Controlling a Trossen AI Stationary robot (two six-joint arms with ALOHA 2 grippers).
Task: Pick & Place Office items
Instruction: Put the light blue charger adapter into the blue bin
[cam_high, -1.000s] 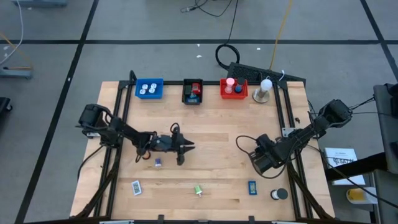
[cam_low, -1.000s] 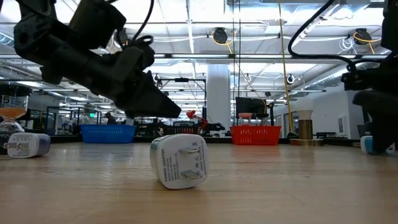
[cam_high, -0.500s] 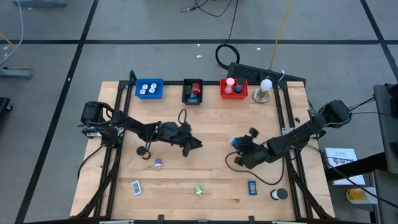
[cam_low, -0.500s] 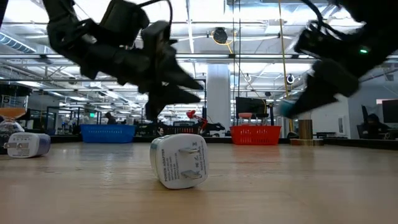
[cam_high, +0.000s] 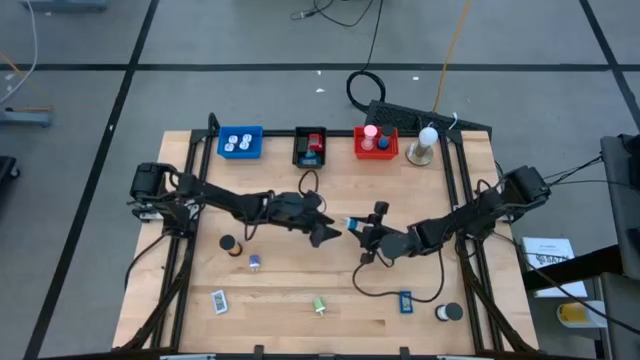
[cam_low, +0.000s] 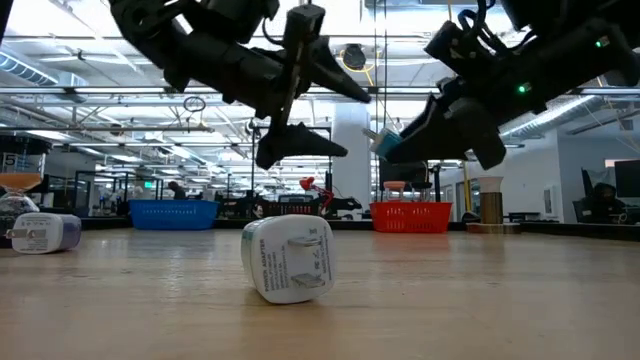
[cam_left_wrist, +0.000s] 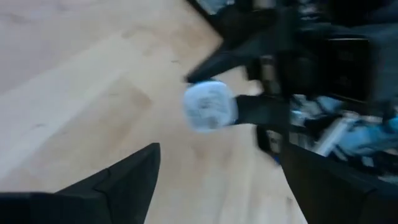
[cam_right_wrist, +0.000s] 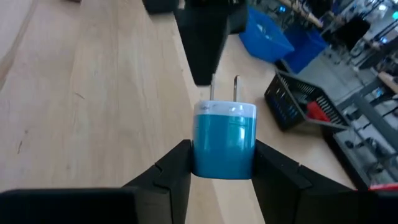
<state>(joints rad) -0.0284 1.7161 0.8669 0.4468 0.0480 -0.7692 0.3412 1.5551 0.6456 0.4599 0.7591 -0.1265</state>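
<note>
Both arms are now meeting over mid-table, whereas a sec ago they were well apart; the left gripper (cam_high: 330, 232) is now spreading wide w/ nothing between its fingers, and the small black cylinder (cam_high: 228, 243) is lying on the wood near the left edge, where it already lay a sec ago, partly hidden by the left arm. The right gripper (cam_high: 362, 229) is clamping a teal plug-in charger block w/ white cap and two metal prongs (cam_right_wrist: 224, 138), holding it in the air w/ prongs pointing toward the left gripper, just beside it.

Looks like a handover is setting up.

Other items are sitting loose on the table: a white wall-plug adapter (cam_low: 288, 259) close to the low cam, a small purple plug-in charger block (cam_high: 254, 262), a green piece (cam_high: 319, 305), a blue flat rectangle (cam_high: 406, 300), and a white flat rectangle (cam_high: 219, 300). The blue tray (cam_high: 240, 143), black tray (cam_high: 311, 147) and red tray (cam_high: 376, 143) are lined along the far edge.

Risks, as I judge them:
- Left fingers closing on the prongs rather than the body, so the charger is twisting out of the grip.
- Right gripper letting go before the left has firm hold, so the block is dropping to the table.
- Grippers bumping each other, they're v. close.
- Right arm's cable loop dragging across the table.
</note>
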